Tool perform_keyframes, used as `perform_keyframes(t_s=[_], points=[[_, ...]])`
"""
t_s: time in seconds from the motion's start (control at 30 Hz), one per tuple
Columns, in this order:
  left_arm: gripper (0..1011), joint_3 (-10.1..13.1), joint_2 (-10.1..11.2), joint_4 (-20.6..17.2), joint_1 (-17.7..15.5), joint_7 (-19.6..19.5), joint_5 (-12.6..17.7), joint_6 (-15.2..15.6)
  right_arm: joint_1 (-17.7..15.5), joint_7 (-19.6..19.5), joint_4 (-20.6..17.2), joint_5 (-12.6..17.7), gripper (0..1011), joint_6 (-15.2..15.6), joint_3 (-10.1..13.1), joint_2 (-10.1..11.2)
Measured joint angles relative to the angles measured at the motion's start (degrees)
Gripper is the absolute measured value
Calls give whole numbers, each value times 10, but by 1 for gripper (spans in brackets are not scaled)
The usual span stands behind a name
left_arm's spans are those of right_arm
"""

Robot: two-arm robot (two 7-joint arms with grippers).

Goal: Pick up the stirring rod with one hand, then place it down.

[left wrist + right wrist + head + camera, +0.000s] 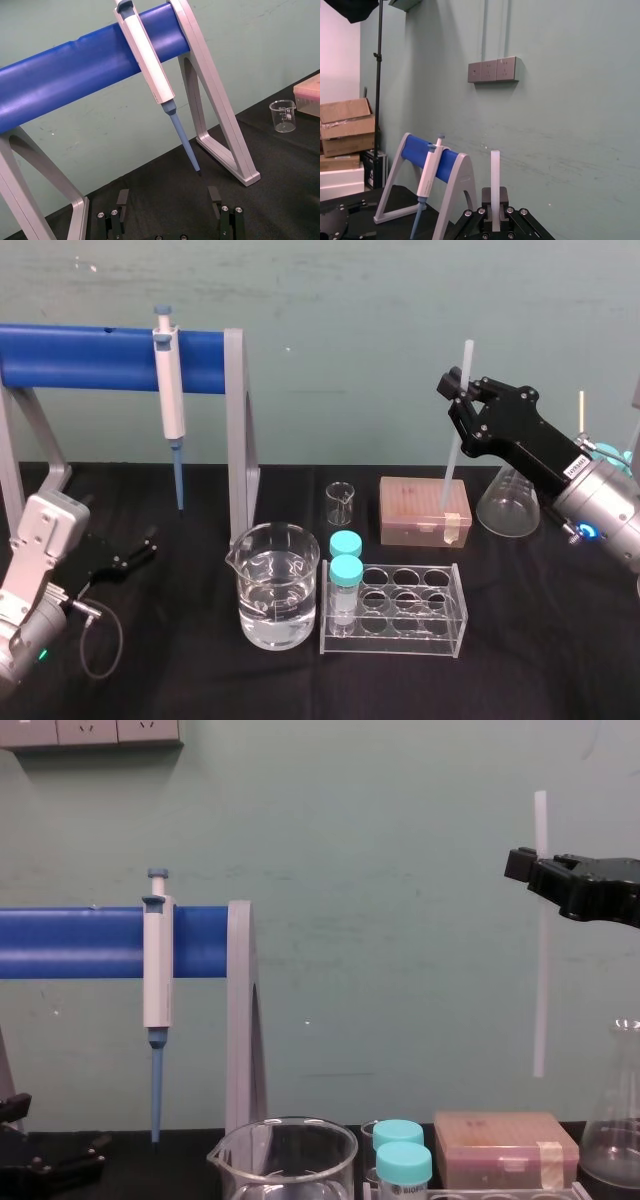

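Note:
The stirring rod (452, 465) is a thin whitish translucent stick held nearly upright in the air over the right side of the table, its lower end hanging above the tan tip box (424, 508). My right gripper (460, 392) is shut on its upper part, with a short length sticking out above the jaws. The chest view shows the stirring rod (540, 1000) vertical, clear of everything below, and the right gripper (535, 870) clamped near its top. The right wrist view has the stirring rod (495, 170) rising from between the fingers. My left gripper (150, 542) rests open at the table's left edge.
A pipette (170, 400) hangs on a blue-barred stand (90, 357) at the back left. A beaker of water (277, 585), a small beaker (340, 502) and a clear tube rack (440, 632) with two teal-capped tubes fill the middle. A conical flask (508, 505) stands under the right arm.

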Motion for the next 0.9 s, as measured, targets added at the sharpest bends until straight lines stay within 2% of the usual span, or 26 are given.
perform_keyframes(t_s=[0.9], points=[[1000,0,0,0,0,0,0,0,-3,3,-2,5,71,3,-1,3]])
